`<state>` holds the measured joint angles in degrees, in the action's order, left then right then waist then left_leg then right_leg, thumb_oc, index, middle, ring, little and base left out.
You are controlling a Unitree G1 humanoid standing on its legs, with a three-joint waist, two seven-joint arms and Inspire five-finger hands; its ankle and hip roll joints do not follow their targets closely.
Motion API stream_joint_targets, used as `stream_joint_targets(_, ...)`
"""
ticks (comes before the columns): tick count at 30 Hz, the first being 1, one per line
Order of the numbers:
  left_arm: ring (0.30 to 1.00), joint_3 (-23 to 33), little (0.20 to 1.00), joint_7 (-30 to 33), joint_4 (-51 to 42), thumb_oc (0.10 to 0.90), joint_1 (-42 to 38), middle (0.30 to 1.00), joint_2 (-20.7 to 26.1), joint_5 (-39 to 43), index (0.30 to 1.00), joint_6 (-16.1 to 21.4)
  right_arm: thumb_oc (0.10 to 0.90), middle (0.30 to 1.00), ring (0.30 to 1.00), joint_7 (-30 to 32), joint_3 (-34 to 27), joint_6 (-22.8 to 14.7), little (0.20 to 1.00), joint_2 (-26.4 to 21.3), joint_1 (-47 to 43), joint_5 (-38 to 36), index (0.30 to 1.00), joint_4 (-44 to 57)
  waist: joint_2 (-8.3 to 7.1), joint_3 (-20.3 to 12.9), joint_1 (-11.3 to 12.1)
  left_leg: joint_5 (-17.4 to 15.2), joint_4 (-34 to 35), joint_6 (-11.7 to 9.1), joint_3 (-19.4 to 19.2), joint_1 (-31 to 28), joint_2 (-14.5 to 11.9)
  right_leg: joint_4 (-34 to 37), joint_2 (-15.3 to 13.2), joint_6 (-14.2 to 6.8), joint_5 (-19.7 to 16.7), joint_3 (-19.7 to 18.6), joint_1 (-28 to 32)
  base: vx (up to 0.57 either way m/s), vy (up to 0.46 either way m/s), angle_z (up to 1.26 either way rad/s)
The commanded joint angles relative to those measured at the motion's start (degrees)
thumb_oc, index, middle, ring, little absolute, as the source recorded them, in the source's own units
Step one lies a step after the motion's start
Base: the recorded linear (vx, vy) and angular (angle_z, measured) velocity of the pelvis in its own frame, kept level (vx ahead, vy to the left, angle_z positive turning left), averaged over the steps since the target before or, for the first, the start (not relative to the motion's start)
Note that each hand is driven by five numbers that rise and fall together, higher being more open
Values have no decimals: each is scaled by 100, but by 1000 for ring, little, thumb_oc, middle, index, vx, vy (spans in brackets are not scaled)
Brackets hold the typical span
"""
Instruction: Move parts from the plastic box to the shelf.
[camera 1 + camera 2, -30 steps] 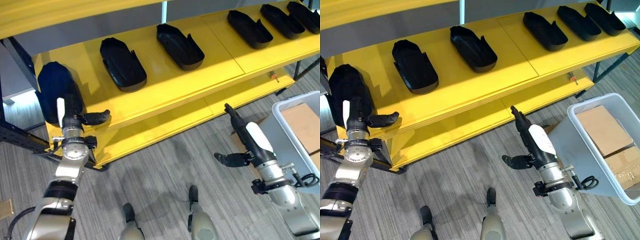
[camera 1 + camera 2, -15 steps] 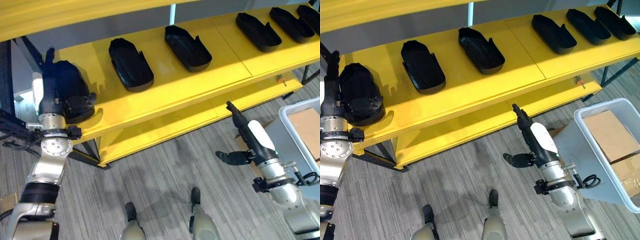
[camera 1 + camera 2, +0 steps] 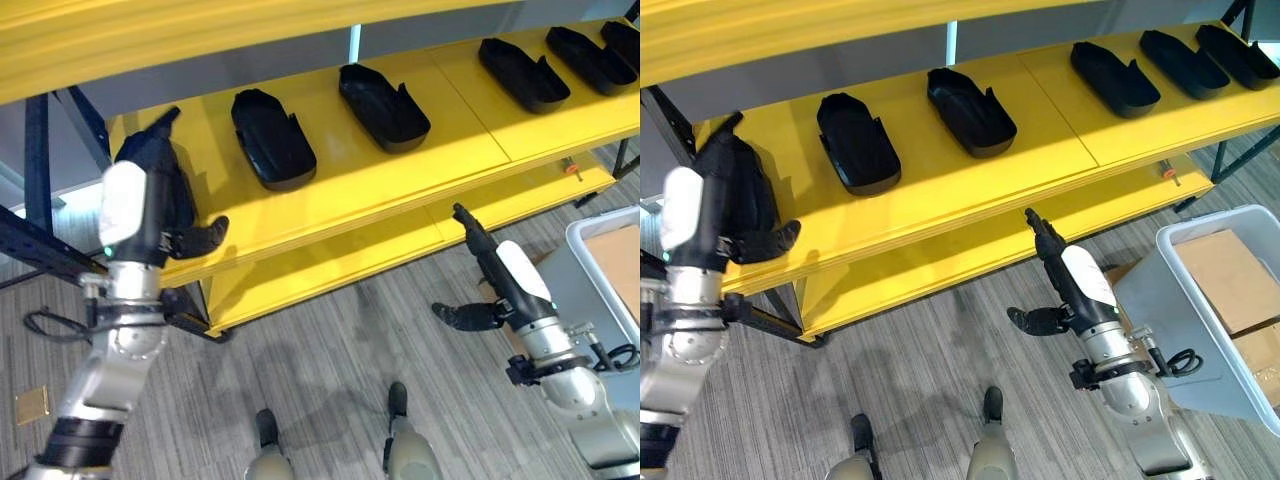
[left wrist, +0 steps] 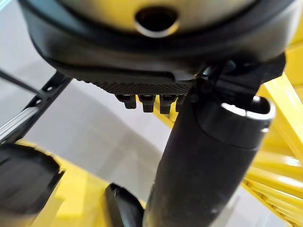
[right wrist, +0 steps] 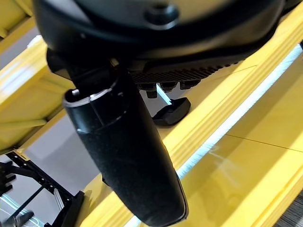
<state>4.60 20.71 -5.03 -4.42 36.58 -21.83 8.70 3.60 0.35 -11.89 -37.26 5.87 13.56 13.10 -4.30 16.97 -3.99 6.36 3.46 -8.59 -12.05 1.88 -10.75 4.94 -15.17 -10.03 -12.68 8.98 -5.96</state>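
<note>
Yellow shelf point(image 3: 400, 170): black parts in row, incl. point(image 3: 272, 137), point(image 3: 384, 102), point(image 3: 524, 73). Left hand point(image 3: 150, 205) at shelf's left end, fingers straight, over dark part. Right hand point(image 3: 495, 275) open above floor point(image 3: 330, 340). Box point(image 3: 600, 270) at right edge.

On the shelf point(image 3: 400, 180) you have bare yellow between the parts point(image 3: 383, 102), widest right of the middle one. The left hand point(image 3: 150, 215) crowds the far-left end. Your right hand point(image 3: 490, 275) has open floor point(image 3: 330, 350) around it; the box point(image 3: 1215, 300) stands to its right.
</note>
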Motion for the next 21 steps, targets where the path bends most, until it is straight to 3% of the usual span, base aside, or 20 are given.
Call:
stream_joint_targets(1,1000,619,1000,167,-379,900,-401,1000,363,-444,1000,171,900,1000,1000,279,-550,-289,1000,21,-413,70,1000,525,-84,-424,-56,-567,-280,419,158,-90,351,-230,-80,-124,356,288,456,-1,-42,12)
stream_joint_targets(8,1000,1007,1000,151,-1020,900,535,1000,77,-1140,1000,59,900,1000,1000,301,-781,-227,1000,77,-187,222,1000,661,-81,-392,50,-462,-164,408,235,-135,247,-244,47,-48,454,387,517,-4,-44,7)
stream_joint_targets(21,1000,1092,1000,231,-1018,900,1308,1000,-145,-1837,1000,-163,900,1000,1000,332,-927,-186,1000,110,3,311,1000,736,-97,-324,124,-367,-102,393,324,-88,153,-255,158,3,517,467,514,-9,-28,4)
